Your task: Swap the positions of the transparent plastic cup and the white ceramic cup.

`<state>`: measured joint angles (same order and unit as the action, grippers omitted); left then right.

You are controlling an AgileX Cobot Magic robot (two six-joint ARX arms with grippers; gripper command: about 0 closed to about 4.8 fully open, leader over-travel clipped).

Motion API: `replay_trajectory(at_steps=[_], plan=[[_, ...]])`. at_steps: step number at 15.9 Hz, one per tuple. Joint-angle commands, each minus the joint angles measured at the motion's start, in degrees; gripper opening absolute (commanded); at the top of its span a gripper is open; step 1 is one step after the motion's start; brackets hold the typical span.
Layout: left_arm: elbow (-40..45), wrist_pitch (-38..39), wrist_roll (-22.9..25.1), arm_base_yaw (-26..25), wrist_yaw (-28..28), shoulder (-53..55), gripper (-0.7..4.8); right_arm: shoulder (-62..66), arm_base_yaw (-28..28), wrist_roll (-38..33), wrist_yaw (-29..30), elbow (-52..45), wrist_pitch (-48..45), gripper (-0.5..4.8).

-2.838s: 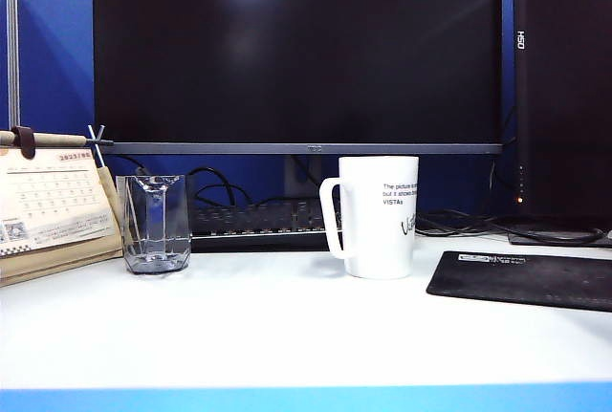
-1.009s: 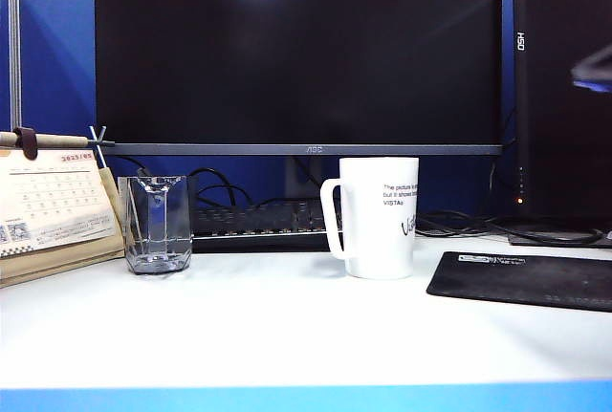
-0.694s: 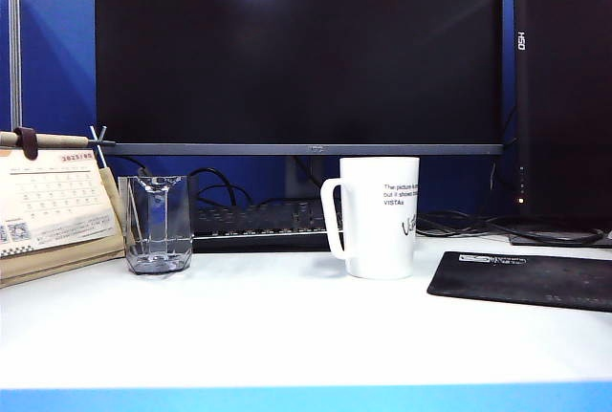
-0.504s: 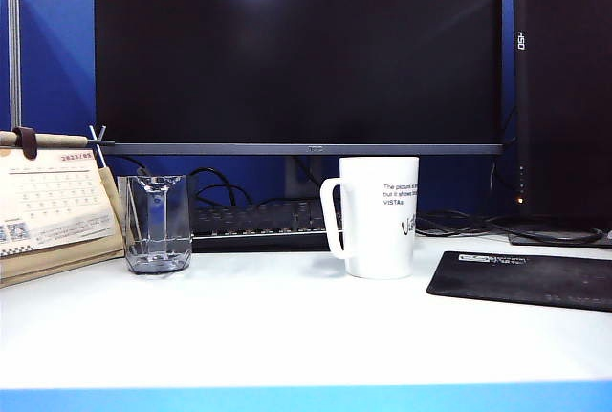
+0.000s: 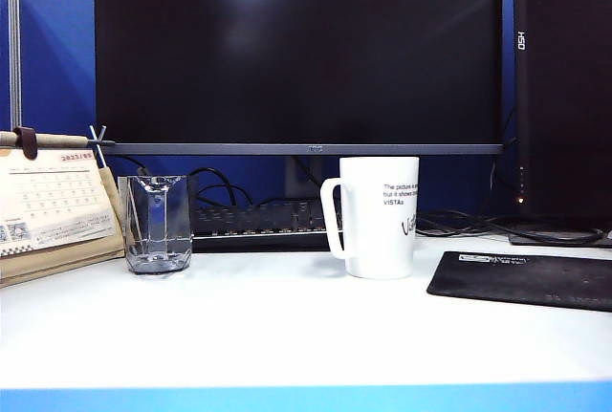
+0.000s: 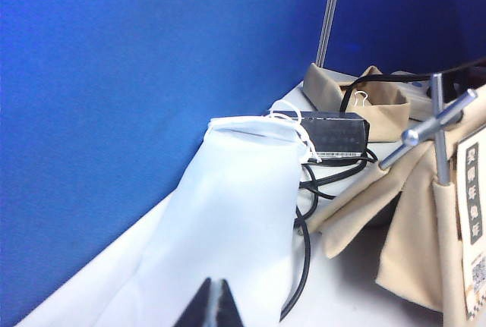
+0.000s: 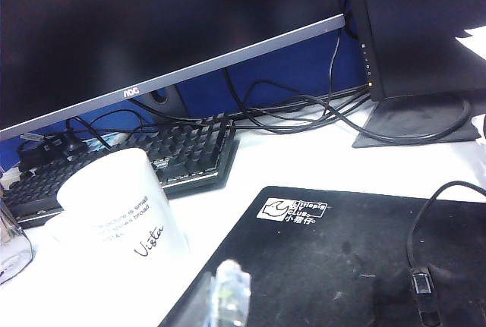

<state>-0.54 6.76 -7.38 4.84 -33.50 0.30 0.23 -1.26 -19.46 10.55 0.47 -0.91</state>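
The transparent plastic cup (image 5: 154, 224) stands on the white desk (image 5: 287, 331) at the left, beside a calendar. The white ceramic cup (image 5: 380, 216) stands near the middle, handle to the left, black print to the right. Neither gripper shows in the exterior view. In the right wrist view my right gripper (image 7: 228, 297) is a blurred shut tip over the mouse pad's edge, with the white ceramic cup (image 7: 121, 205) beside it and the transparent plastic cup (image 7: 11, 247) at the frame's edge. My left gripper (image 6: 215, 306) is shut and empty, facing a blue partition, away from both cups.
A large dark monitor (image 5: 296, 49) and a keyboard (image 5: 253, 221) stand behind the cups. A black mouse pad (image 5: 526, 278) lies at the right under a second screen (image 5: 564, 77). A desk calendar (image 5: 53, 202) sits far left. Near the left gripper are a white cloth bag (image 6: 228, 213) and cables.
A blurred piece of the right arm at the exterior view's right edge one second ago has left the view. Both cups stand where they were.
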Motion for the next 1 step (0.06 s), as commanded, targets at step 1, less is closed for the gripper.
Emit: replay_trajectory(at_steps=[1], plan=[[-0.04, 0.11, -0.15, -0.11, 0.24, -0.04, 0.04, -0.07, 0.02, 0.02, 0.04, -0.35, -0.61, -0.01]])
